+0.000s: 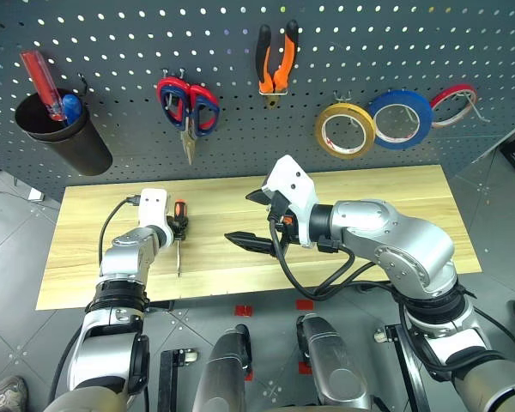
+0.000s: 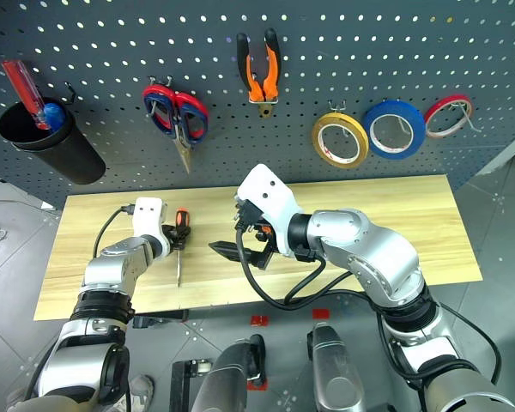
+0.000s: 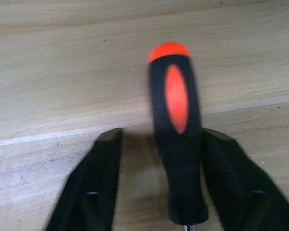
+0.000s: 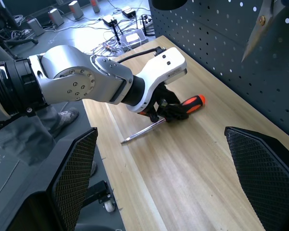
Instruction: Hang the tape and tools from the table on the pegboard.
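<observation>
The slim screwdriver [image 1: 179,212] with an orange-and-black handle lies on the table [image 1: 386,193], shaft toward the near edge. My left gripper [image 1: 173,229] straddles the handle [image 3: 176,144]. One finger touches it and the other stands a little off, so the jaws are open. My right gripper [image 1: 240,216] hovers open and empty over the table's middle. On the pegboard [image 1: 112,51] hang the orange-and-black pliers [image 1: 276,60], the blue tape [image 1: 401,118], and scissors [image 1: 189,107] with red and dark-blue handles overlapping.
A yellow tape roll [image 1: 345,130] and a thin red tape roll [image 1: 453,103] hang beside the blue one. A black cup [image 1: 69,137] on the pegboard's left holds a red-handled screwdriver [image 1: 39,73]. Cables and gear lie on the floor past the table's left end.
</observation>
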